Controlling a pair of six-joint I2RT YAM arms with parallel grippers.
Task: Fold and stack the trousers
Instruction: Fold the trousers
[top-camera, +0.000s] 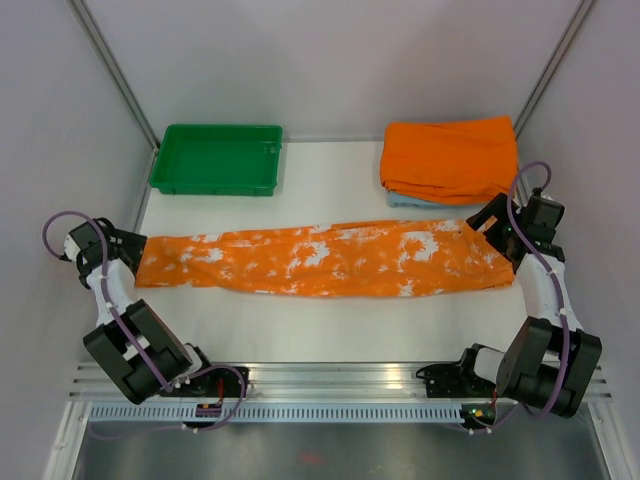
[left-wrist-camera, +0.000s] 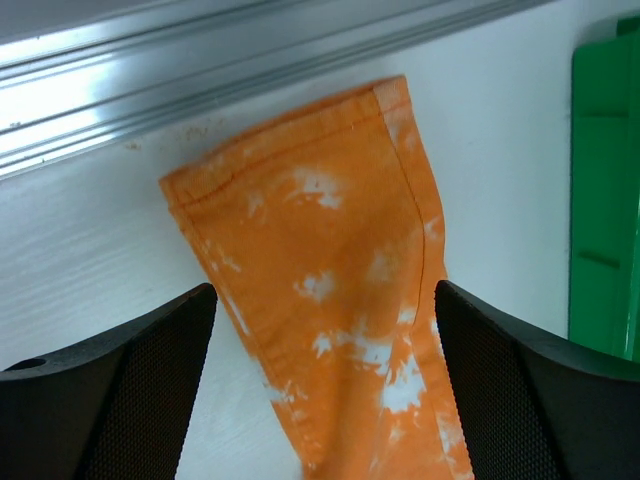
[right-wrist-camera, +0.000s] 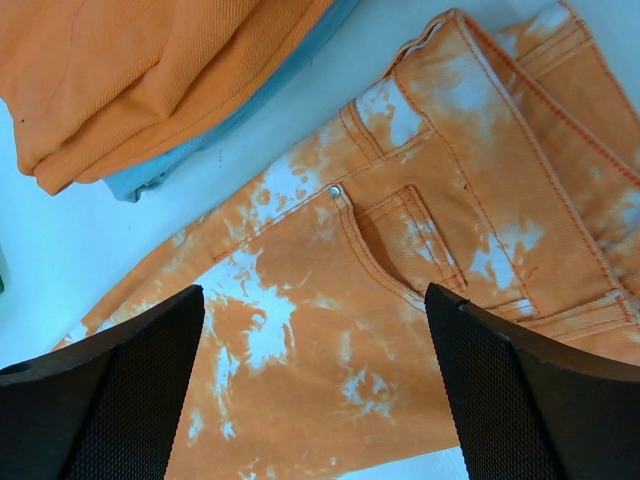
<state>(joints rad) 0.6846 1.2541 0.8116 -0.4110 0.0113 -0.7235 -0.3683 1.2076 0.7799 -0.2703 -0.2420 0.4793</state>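
The trousers (top-camera: 320, 262), orange with white splashes, lie flat in a long strip across the table, legs laid one on the other. The hem end (left-wrist-camera: 330, 270) points left and the waist end with pocket and rivet (right-wrist-camera: 400, 300) lies at the right. My left gripper (top-camera: 128, 252) hovers over the hem end; in the left wrist view it (left-wrist-camera: 325, 300) stands open, its black fingers either side of the cloth and not closed on it. My right gripper (top-camera: 497, 228) is over the waist end. There it (right-wrist-camera: 315, 300) is open wide above the fabric, holding nothing.
A green tray (top-camera: 217, 160) stands at the back left, its edge (left-wrist-camera: 605, 200) close to the hem. A plain orange folded cloth (top-camera: 450, 155) rests on a light blue folded cloth (top-camera: 405, 200) at the back right, just beyond the waist. An aluminium rail (top-camera: 330, 380) runs along the near edge.
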